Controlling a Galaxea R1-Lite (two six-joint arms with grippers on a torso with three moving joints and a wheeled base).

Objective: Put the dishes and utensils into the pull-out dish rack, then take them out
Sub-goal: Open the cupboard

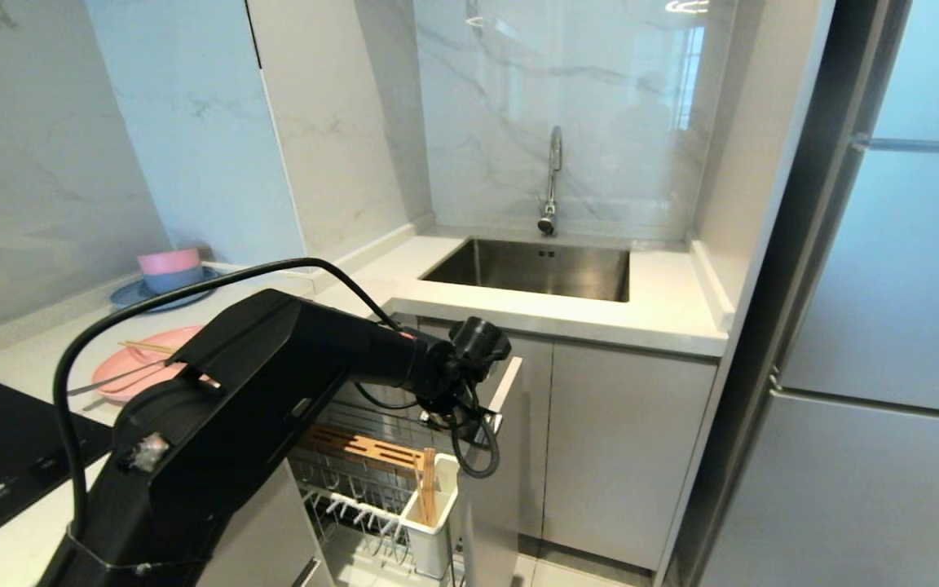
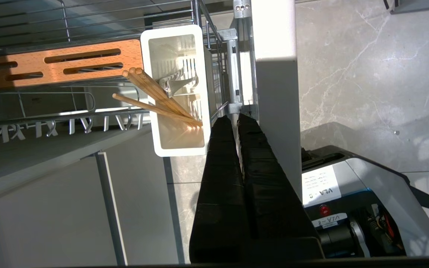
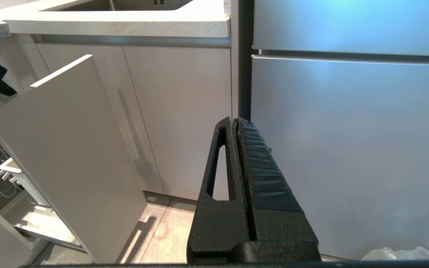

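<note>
Nearest the robot, the left arm (image 1: 290, 383) reaches across the open pull-out dish rack (image 1: 372, 481). The left hand (image 2: 235, 119) is closed w/ nothing between its fingers, hanging just beside the white cutlery box (image 2: 151, 93) and close to the pale drawer front (image 2: 274, 74).

Inside the box: wooden chopsticks (image 2: 155, 95) leaning at a slant, tops sticking out over the rim, plus a grey metal utensil (image 2: 179, 83), prob. the spoon, mostly sunk in the box. The brown slotted wooden strip (image 2: 58, 65) sits beside the box; the wire prongs below it look bare, i.e. no dish in the rack as far as the views show.

Further off on the table (image 1: 37, 350), the pink oval plate (image 1: 139, 367) is not yet loaded. It carries another pair of chopsticks (image 1: 147, 347) and what looks like a second long-handled utensil across it. Behind that, a pink bowl (image 1: 168, 261) stacked on a blue one atop a blue plate (image 1: 131, 297). No cream-white bowl that I can make out. The sink (image 1: 535, 269) and tap lie beyond.

The right hand (image 3: 235, 123) is closed too, parked low facing the fridge (image 3: 348, 130), away from the work.

Judgement: mid-loading, one set of utensils in, hand empty. Next move prob. needs the shut left hand to keep pushing the drawer front outward, opening the rack further.
</note>
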